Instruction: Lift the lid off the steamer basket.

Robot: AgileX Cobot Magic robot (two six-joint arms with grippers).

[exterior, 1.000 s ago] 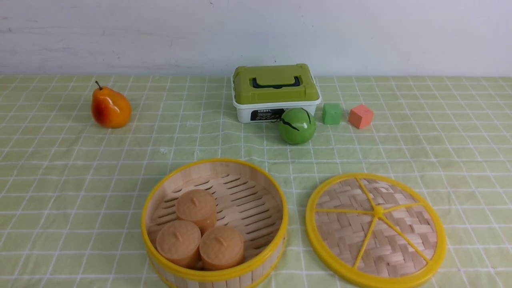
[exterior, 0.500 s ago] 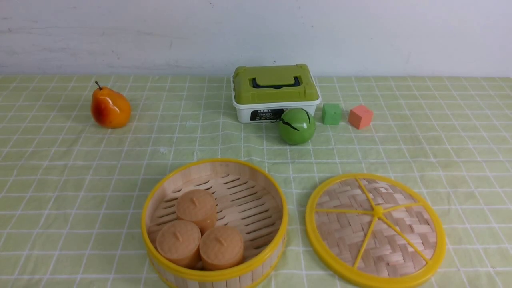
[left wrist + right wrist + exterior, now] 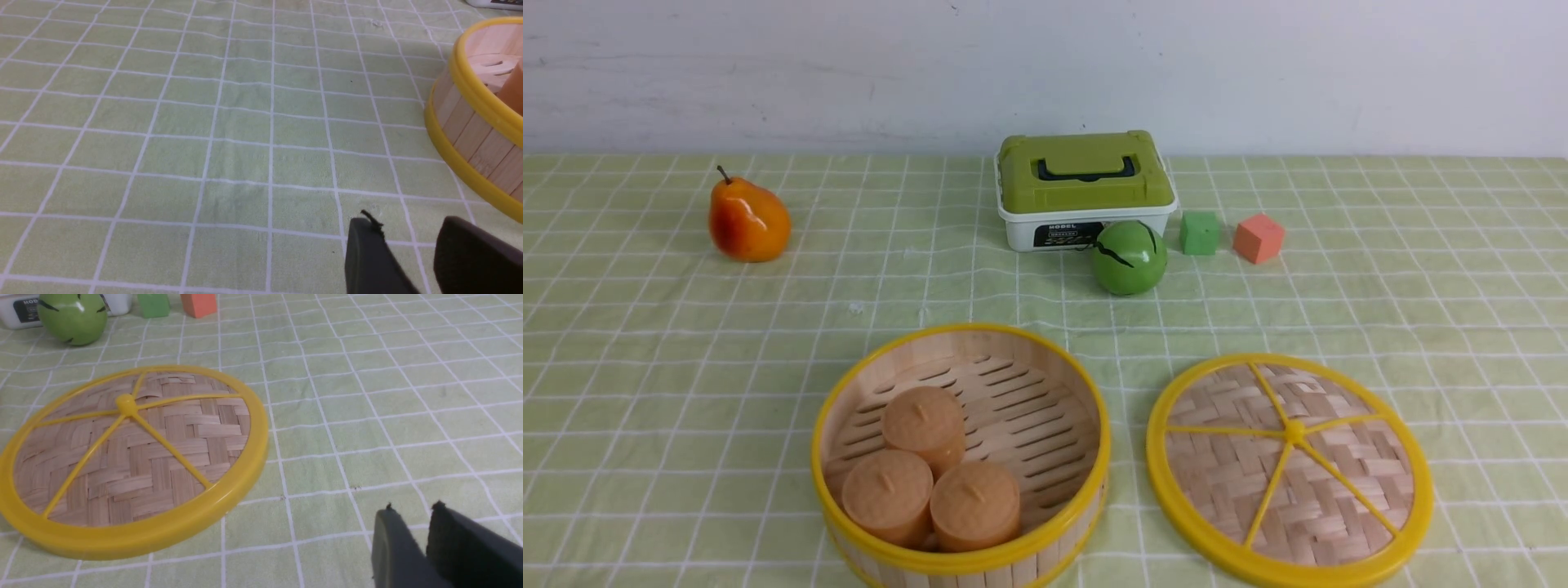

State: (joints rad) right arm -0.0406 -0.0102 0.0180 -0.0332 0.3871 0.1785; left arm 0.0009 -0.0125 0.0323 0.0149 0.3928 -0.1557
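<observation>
We see the lid (image 3: 1290, 469) flat on the desk, beside the steamer basket (image 3: 961, 457). It looks light, stiff and smooth-rimmed; we'd pinch its rim. Both tools hold nothing, each showing a gap, though how wide is hard to judge.

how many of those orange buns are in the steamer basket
3, all in the steamer basket, clustered toward its near left side: one farther back, one at the front left, one at the front right. None seems hidden; the rest of the slotted floor shows bare.

Woven bamboo lid (image 3: 1290, 469), plastic-rimmed
</observation>
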